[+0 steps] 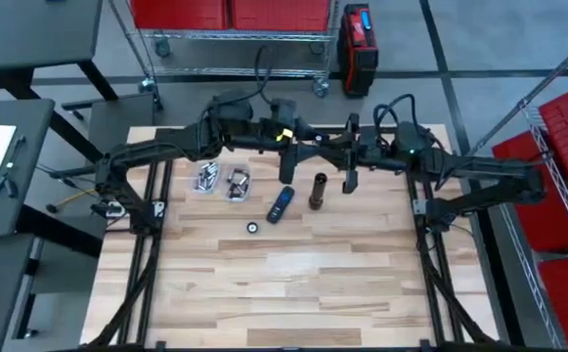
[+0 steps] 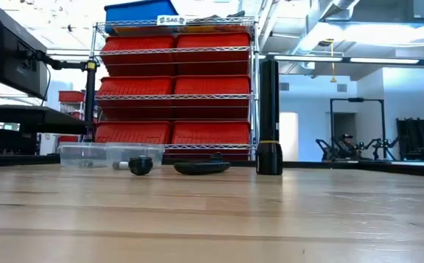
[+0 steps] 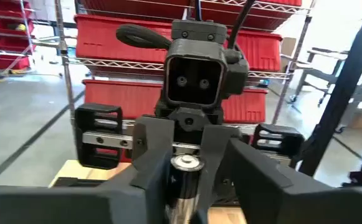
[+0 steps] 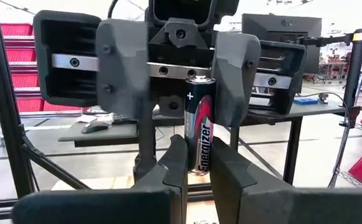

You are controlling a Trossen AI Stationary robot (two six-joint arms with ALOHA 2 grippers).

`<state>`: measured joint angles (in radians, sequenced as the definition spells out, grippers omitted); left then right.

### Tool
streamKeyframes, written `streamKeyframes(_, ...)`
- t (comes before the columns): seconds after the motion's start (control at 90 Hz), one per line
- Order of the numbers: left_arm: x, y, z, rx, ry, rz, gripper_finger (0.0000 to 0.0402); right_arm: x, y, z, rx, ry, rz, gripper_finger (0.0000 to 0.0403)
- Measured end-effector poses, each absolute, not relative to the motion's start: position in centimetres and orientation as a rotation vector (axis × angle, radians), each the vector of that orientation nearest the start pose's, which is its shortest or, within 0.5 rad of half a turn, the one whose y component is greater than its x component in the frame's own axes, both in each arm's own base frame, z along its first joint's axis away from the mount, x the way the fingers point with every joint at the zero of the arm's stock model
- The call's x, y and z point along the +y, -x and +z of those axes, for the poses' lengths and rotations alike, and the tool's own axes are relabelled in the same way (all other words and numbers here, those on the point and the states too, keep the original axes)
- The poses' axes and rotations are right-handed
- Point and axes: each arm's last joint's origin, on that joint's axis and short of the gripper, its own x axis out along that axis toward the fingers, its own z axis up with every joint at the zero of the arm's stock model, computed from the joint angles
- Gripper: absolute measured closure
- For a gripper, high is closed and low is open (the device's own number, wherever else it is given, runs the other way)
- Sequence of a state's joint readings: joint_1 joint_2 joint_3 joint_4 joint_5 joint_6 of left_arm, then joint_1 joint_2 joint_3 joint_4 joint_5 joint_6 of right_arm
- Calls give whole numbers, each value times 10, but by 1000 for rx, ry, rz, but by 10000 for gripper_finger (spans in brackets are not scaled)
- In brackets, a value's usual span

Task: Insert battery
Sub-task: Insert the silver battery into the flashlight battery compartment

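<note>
So both arms are stretched in toward each other over the far edge of the table (image 1: pixel 293 293), just above centre in the overhead shot, grippers facing nose to nose.

The battery (image 4: pixel 199 127), an Energizer cell standing upright, is up in the air right between them, not down on the wood.

The right gripper (image 4: pixel 198 171) has its jaws pressed against both sides of the lower part of the cell, so it's clearly got hold of it.

The left gripper (image 3: pixel 190 186) sits around the same cell from the other side. Its jaws look spread a bit wider than the battery, with a gap on one side. I wouldn't swear to that though, since the angle is awkward.

On the table below, the flashlight (image 1: pixel 318 190) stands upright on its end, a little right of centre and just under the spot where the grippers meet. A dark blue remote-looking thing (image 1: pixel 281 204) lies flat just to its left. A small round cap (image 1: pixel 252 228) sits further left and lower, apart from both. Two small clear tubs (image 1: pixel 205 178) sit side by side to the upper left of the remote, with what look like more batteries inside.
</note>
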<state>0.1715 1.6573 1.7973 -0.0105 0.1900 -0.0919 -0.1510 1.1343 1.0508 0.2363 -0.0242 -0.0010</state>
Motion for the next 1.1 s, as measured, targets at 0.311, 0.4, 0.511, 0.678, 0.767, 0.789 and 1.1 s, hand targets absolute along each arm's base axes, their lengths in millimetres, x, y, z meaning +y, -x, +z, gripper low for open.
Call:
streamKeyframes(0.311, 68, -362, 480, -158, 63, 21, 374, -38, -247, 399, -161, 48, -151, 277)
streamKeyframes(0.4, 70, -352, 504, -273, 49, 27, 374, -38, -241, 406, -167, 135, -216, 253)
streamKeyframes(0.511, 71, -340, 531, -433, 61, 20, 374, -39, -233, 426, -158, 281, -363, 218)
streamKeyframes(0.678, 73, -349, 533, -564, 149, -25, 374, -32, -244, 448, -170, 601, -517, 174)
streamKeyframes(0.767, 74, -356, 528, -572, 209, -47, 374, -26, -260, 452, -208, 714, -565, 168)
streamKeyframes(0.789, 74, -357, 528, -580, 224, -53, 374, -25, -264, 452, -210, 736, -580, 168)
streamKeyframes(1.1, 77, -352, 532, -619, 221, -48, 374, -9, -291, 453, -277, 929, -881, 193)
